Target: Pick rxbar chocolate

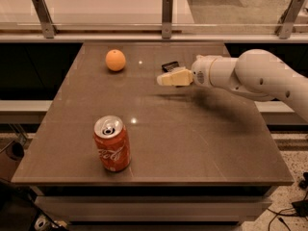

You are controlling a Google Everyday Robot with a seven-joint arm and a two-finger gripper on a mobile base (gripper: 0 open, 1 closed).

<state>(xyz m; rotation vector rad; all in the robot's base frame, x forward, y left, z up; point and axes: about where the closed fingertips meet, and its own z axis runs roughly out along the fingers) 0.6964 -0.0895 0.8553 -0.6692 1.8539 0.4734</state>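
black rxbar chocolate half hidden behind tool, tool empty, open or closed unreadable

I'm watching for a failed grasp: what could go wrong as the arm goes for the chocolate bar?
The gripper sits in front of the rxbar chocolate, partly hiding it; a misjudged approach might push the flat bar along the table instead of grasping it. Lying flat, the bar could slip from a shallow grip. The orange nearby might roll if bumped.
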